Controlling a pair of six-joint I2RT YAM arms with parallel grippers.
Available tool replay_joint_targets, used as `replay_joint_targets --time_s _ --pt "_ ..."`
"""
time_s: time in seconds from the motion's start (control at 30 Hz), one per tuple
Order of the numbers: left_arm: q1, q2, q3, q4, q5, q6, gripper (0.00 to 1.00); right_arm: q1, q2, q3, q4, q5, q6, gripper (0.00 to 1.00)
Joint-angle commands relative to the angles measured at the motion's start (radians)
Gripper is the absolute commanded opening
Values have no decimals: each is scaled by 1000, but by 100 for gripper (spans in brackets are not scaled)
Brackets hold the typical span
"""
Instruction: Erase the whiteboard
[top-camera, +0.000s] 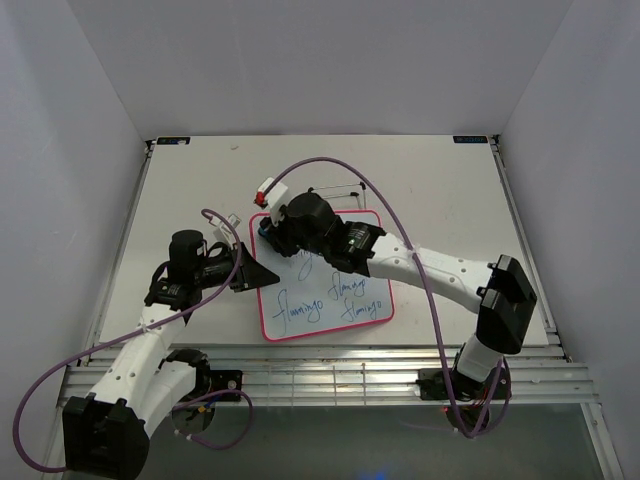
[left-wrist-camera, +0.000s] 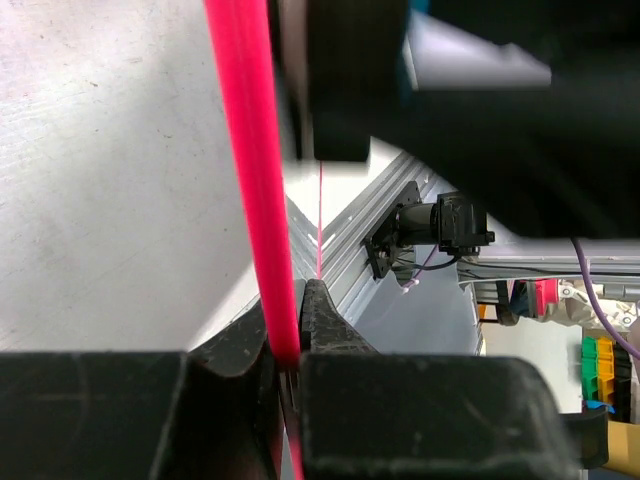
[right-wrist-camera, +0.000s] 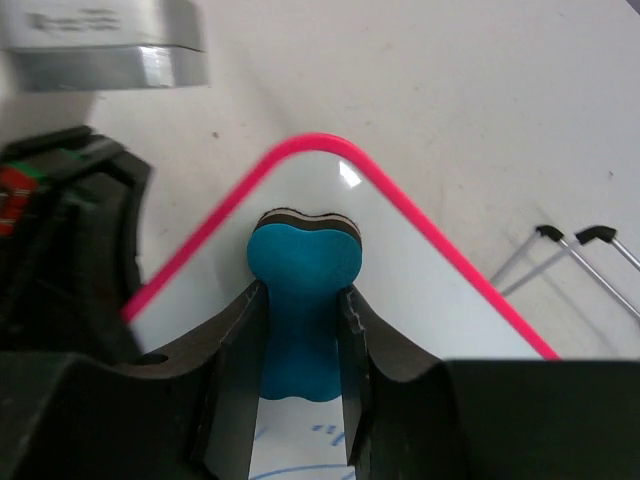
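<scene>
Worktop (top-camera: 430, 180): open room right, beyond. Whiteboard (top-camera: 325, 300) mid-worktop, blue writing on lower half. Left gripper (left-wrist-camera: 293, 345) jaws pinch its left frame edge; weak pinch could let board skid. Wire stand (right-wrist-camera: 570, 255) just behind top edge: snag risk. Right gripper (right-wrist-camera: 302, 320) jaws clamp eraser (right-wrist-camera: 303, 265) at top-left corner; may overshoot rim.

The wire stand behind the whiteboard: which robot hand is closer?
Right. The right gripper holds the blue eraser on the whiteboard's far corner, near the wire stand; the left gripper clamps the board's left edge, farther away.
</scene>
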Motion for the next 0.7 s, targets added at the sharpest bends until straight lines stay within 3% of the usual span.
replay_joint_targets --time_s 0.0,0.23,0.4,0.53,0.67 --pt "-25 -44 8 66 33 124 0 -67 -19 -70 -79 43 4 28" --pt "-23 -48 10 65 15 124 0 16 -105 -270 28 -72 28 25" --pt "-23 -45 11 63 13 124 0 47 -163 -406 105 -34 91 25" --pt "-25 -54 11 59 6 124 0 -19 -233 -523 106 -5 125 25" --pt "-26 -51 11 59 6 124 0 -169 -263 -626 116 -29 136 25"
